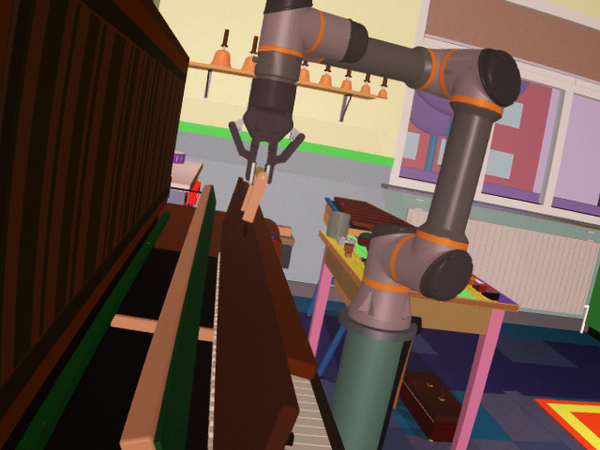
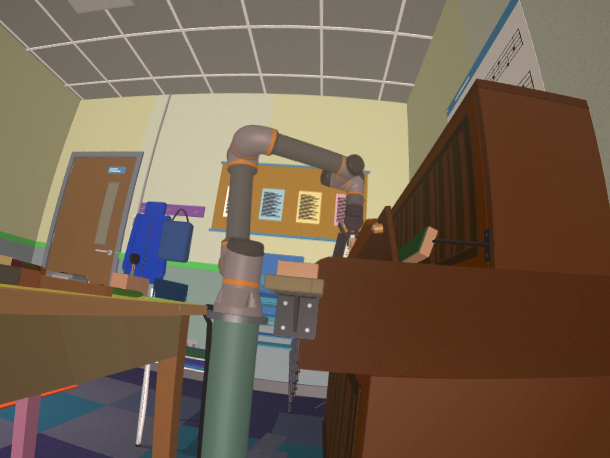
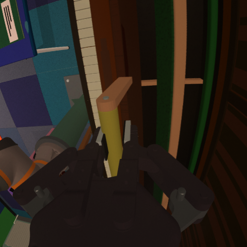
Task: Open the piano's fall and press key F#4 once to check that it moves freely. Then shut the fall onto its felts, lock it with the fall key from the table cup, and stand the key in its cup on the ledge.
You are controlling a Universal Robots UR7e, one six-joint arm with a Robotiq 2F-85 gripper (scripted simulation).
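Observation:
On the piano at the left, the dark brown fall (image 1: 252, 310) stands raised steeply on edge over the row of white keys (image 3: 90, 65). The fall's yellow handle bar (image 3: 113, 138), carried on a tan bracket (image 1: 253, 198) at the lid's top edge, is gripped by my closed gripper (image 1: 260, 175), which hangs straight down over it. Behind the fall lie green felt strips and a tan rail (image 1: 167, 310). The fall key and its cups are too small to make out.
A grey can (image 1: 338, 224) stands on the pink-legged table (image 1: 412, 290) right of the piano, among small items. My arm's green pedestal (image 1: 371, 382) stands between table and piano. A shelf of orange bells (image 1: 334, 77) runs along the far wall. A brown case (image 1: 429, 397) lies on the floor.

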